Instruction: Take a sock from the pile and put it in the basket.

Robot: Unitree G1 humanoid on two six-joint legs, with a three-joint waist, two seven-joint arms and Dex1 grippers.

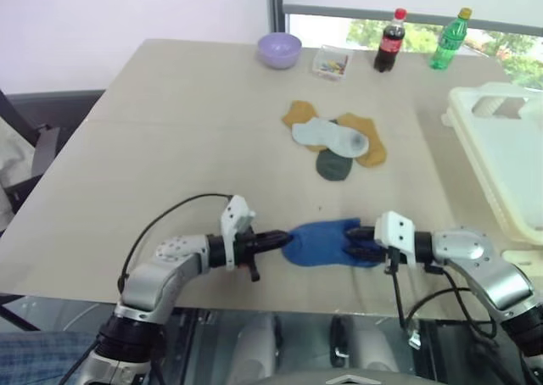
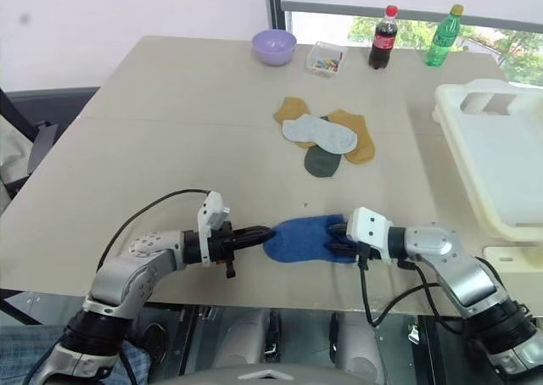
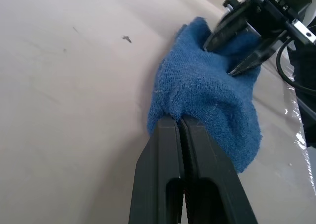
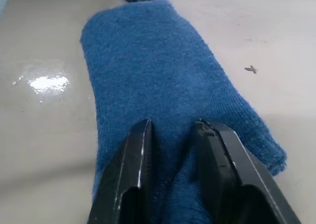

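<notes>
Your left pincer (image 1: 273, 241) is clamped on the soft, floppy sock (image 1: 327, 242); your right pincer (image 4: 173, 135), fingers apart, straddles its other end.

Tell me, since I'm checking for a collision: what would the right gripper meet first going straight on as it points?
The blue sock its fingers straddle; beyond that, probably the left gripper pinching the opposite end.

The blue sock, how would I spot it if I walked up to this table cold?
Find the beige table and go to its near edge. There the blue sock lies flat between the left gripper, shut on one end, and the right gripper at the other. Unlike the pile of yellow, grey and green socks farther back, it lies alone.
</notes>
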